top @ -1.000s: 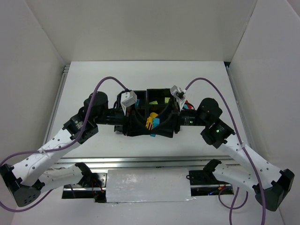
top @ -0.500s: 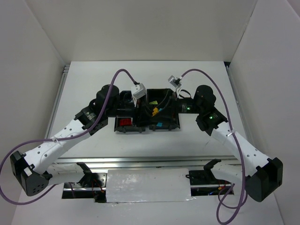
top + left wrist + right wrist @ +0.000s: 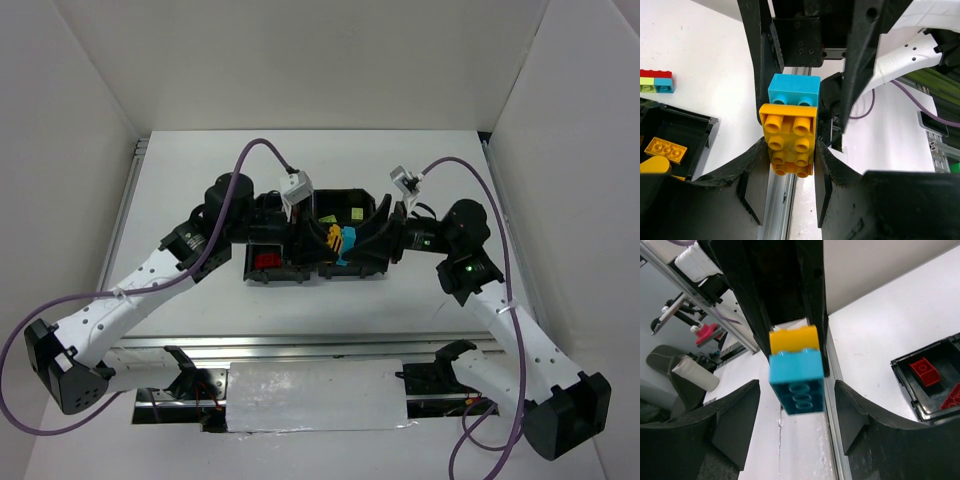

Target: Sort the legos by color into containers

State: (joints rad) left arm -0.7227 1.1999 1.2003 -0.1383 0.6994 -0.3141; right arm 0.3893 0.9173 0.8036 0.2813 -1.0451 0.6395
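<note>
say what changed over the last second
The right gripper moved along with the left one and stands open, with the cyan brick between its fingers. The left gripper carried the joined yellow brick and cyan one slightly outward and right. Its grip stayed shut; the tray stayed put.

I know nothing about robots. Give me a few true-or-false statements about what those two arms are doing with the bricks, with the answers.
1. The left gripper is shut on the yellow brick. True.
2. A cyan brick is stuck to the yellow brick. True.
3. The right gripper is clamped on the cyan brick. False: its fingers stand open on either side of it.
4. The joined bricks lie in the tray. False: they are held in the air.
5. Red bricks lie in a tray compartment. True.
</note>
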